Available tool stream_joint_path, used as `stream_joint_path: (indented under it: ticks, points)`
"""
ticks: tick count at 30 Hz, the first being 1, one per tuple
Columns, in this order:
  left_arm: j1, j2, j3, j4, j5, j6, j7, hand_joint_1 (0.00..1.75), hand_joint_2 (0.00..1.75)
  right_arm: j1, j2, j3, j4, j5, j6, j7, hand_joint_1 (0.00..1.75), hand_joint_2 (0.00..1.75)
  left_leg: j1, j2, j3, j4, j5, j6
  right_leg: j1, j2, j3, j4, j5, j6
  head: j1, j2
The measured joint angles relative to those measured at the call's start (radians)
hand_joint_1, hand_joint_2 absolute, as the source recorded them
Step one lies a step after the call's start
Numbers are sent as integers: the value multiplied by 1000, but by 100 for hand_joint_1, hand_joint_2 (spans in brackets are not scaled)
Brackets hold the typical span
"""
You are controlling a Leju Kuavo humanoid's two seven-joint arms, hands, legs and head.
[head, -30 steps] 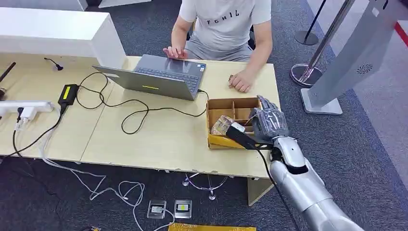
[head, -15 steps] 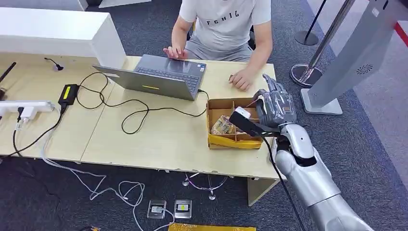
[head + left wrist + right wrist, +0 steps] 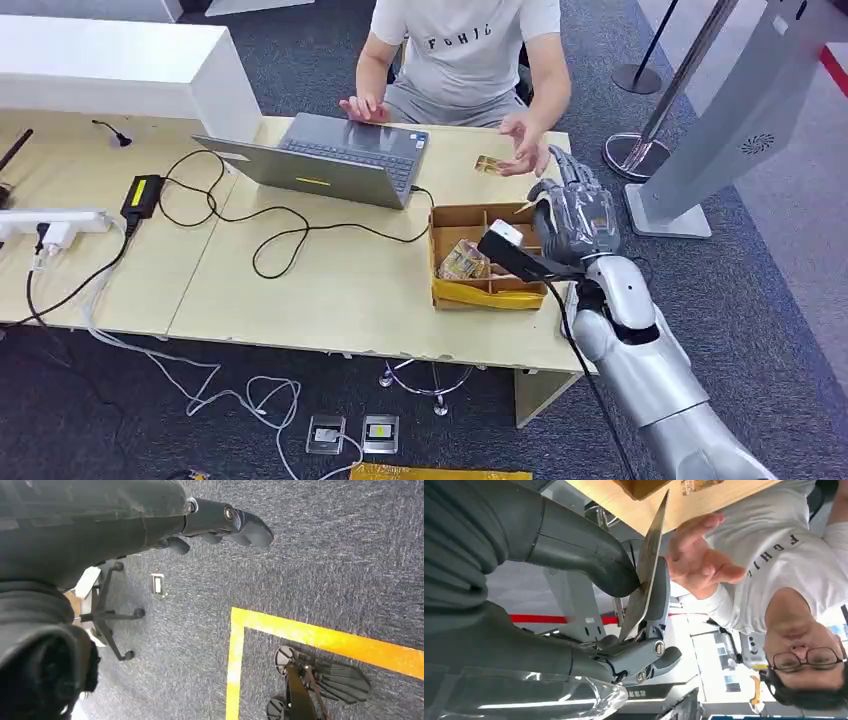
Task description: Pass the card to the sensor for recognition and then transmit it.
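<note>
My right hand point(image 3: 575, 215) hovers just past the far right corner of the cardboard box point(image 3: 484, 296). The right wrist view shows a thin card point(image 3: 646, 565) edge-on, pinched between the thumb point(image 3: 594, 560) and a finger. A person seated across the table holds a hand point(image 3: 520, 140) raised and palm-open right beside my hand; that hand point(image 3: 696, 550) faces the card. A second small card point(image 3: 488, 165) lies flat on the table under it. My left hand point(image 3: 220, 522) hangs over the grey carpet and holds nothing.
An open laptop point(image 3: 330, 160) stands in front of the person, with black cables point(image 3: 270, 235) looping across the wooden table point(image 3: 330, 300). A power strip point(image 3: 55, 225) lies at the left. A white kiosk point(image 3: 740, 120) and a stanchion base point(image 3: 635, 150) stand on the right.
My right hand rose from the box and moved toward the person. The person's hand lifted off the table and opened, uncovering the small card beneath it.
</note>
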Motion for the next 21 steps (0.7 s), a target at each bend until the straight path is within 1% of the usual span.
stream_joint_path:
  ticks: [7, 14, 15, 16, 17, 18, 20, 21]
  points:
    - [-4, -3, 0, 0, 0, 1, 0, 0, 0, -35, 34, 0, 72, 9, -54, -26, 175, 175, 0, 0, 0, 0, 0, 0, 0, 0, 0, 0, 0, 0, 0, 0]
    - [-7, -2, 0, 0, 0, 1, 0, 0, 0, -62, 67, 0, 139, 11, -66, -28, 175, 175, 0, 0, 0, 0, 0, 0, 0, 0, 0, 0, 0, 0, 0, 0]
    - [-7, -2, 0, 0, -1, 1, 0, 0, 0, -64, 70, 0, 147, 11, -68, -28, 166, 175, 0, 0, 0, 0, 0, 0, 0, 0, 0, 0, 0, 0, 0, 0]
    - [-6, -2, 0, 0, -1, 1, 0, 0, 0, -65, 73, 0, 154, 11, -70, -29, 89, 175, 0, 0, 0, 0, 0, 0, 0, 0, 0, 0, 0, 0, 0, 0]
    - [-6, -2, 0, 0, -1, 1, 0, 0, 0, -65, 73, 0, 158, 11, -71, -29, 61, 175, 0, 0, 0, 0, 0, 0, 0, 0, 0, 0, 0, 0, 0, 0]
    - [-6, -2, 0, 0, -1, 1, 0, 0, 0, -65, 73, 0, 164, 12, -72, -29, 0, 175, 0, 0, 0, 0, 0, 0, 0, 0, 0, 0, 0, 0, 0, 0]
    - [-5, -3, 0, 0, -2, 2, 0, 0, 0, -65, 73, 0, 178, 12, -75, -29, 0, 175, 0, 0, 0, 0, 0, 0, 0, 0, 0, 0, 0, 0, 0, 0]
    - [-5, -3, 0, 0, -3, 2, 0, 0, 0, -65, 73, 0, 186, 12, -76, -29, 0, 0, 0, 0, 0, 0, 0, 0, 0, 0, 0, 0, 0, 0, 0, 0]
